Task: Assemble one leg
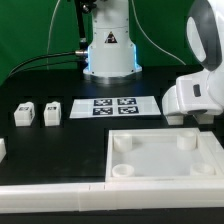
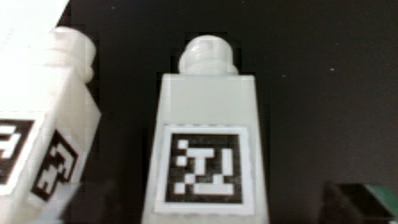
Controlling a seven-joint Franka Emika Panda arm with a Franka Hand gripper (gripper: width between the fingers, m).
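In the wrist view a leg (image 2: 210, 140), a white block with a rounded peg at one end and a black-and-white tag on its face, lies on the black table. A second leg (image 2: 45, 125) lies close beside it. My gripper (image 2: 205, 210) hangs above the first leg, open and holding nothing; a dark fingertip (image 2: 365, 205) shows at the frame edge, clear of the leg. In the exterior view two legs (image 1: 22, 113) (image 1: 52, 112) lie at the left. The white hand (image 1: 192, 95) is at the right, its fingers hidden.
The large white tabletop (image 1: 165, 172) with round corner sockets lies at the front right. The marker board (image 1: 112, 105) lies in the middle before the arm's base (image 1: 108, 50). A white part (image 1: 2, 148) shows at the left edge. A white rail (image 1: 60, 198) runs along the front.
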